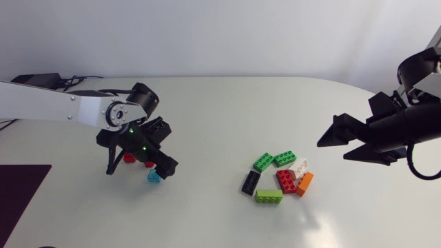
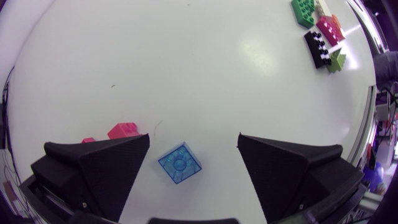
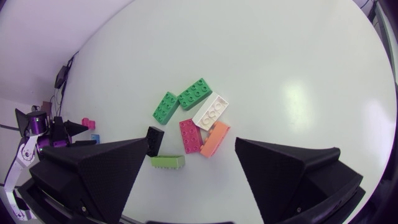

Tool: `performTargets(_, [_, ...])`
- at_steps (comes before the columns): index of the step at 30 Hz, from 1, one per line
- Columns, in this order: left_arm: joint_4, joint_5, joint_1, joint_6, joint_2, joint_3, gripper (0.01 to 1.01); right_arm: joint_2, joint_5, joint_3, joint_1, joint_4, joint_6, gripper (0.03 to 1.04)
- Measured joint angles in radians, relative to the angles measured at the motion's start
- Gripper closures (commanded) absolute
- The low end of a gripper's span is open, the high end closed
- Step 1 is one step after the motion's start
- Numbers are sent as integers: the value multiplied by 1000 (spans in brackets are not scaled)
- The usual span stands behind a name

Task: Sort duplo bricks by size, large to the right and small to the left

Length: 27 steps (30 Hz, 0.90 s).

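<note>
A small translucent blue brick (image 2: 180, 163) lies flat on the table between the fingers of my left gripper (image 2: 194, 142), which is open and not touching it. In the head view this blue brick (image 1: 154, 176) sits under the left gripper (image 1: 138, 169), next to two small red bricks (image 1: 129, 158). The red bricks (image 2: 123, 130) show beside one finger in the left wrist view. Several large bricks form a cluster right of centre: green (image 1: 262, 162), black (image 1: 251, 182), red (image 1: 286, 181), orange (image 1: 304, 183). My right gripper (image 1: 333, 150) hangs open, above and right of the cluster, holding nothing.
The right wrist view looks down on the cluster ahead of the right gripper (image 3: 191, 143): two green bricks (image 3: 166, 107), white (image 3: 209, 111), lime (image 3: 168, 162). A dark mat (image 1: 21, 193) lies at the table's left edge. Bare white table separates the two groups.
</note>
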Motion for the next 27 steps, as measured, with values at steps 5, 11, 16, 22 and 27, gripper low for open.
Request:
performTargets(5, [47,-64,-31,-142,-42,-60,92,0,0,0,18,0,0,59])
performTargets(11, [66,-90,-11,-187,-48,-140,89,-4,0,-5,20,0,3,59])
performTargets(16, [95,-90,33,-189,-48,-194,89,-8,0,-5,39,4,11,59])
performTargets(22, [117,-90,42,-190,-8,-159,90,-27,0,-11,51,7,15,59])
performTargets(27, [122,-90,19,-204,27,-132,475,-37,0,-18,50,7,15,59])
